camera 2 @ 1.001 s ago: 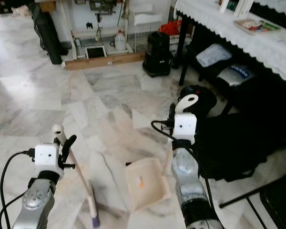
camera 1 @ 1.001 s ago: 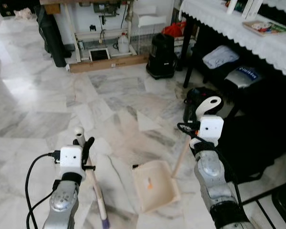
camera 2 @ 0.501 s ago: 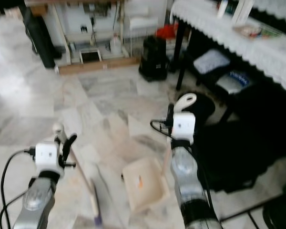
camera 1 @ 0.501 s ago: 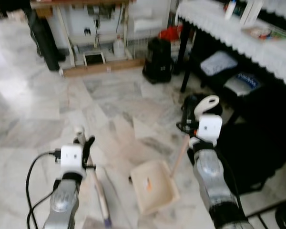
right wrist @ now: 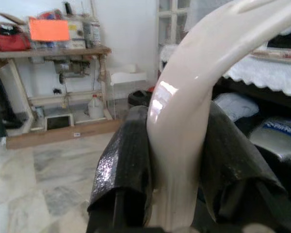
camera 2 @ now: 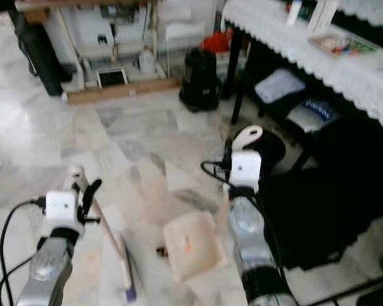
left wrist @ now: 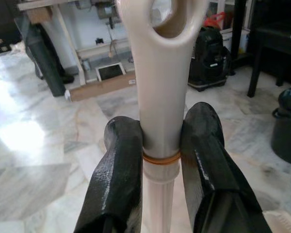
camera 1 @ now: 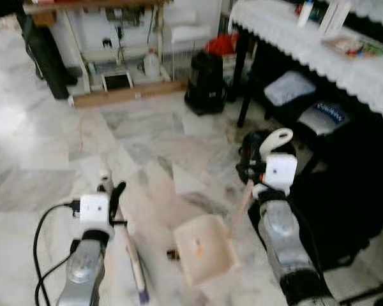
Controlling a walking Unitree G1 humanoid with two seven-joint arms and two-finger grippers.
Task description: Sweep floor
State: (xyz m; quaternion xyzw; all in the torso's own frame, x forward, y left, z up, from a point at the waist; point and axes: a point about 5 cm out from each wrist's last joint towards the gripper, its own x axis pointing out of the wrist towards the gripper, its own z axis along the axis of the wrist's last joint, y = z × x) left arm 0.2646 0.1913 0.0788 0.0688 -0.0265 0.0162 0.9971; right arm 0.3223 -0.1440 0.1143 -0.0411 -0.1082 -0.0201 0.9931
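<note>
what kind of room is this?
Probably a lived-in home room, partly a sewing corner: glossy white-grey marble tile floor, a treadle-style sewing machine table against the wall, and a table with a white lace-edged cloth.

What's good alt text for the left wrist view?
The left gripper is shut on a cream broom handle with a hanging hole at its tip. Beyond lie a marble floor, a workbench and a black bin.

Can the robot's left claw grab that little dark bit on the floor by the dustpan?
Probably not: the left claw is shut on the broom handle, and the dark bit lies low beside the dustpan.
</note>
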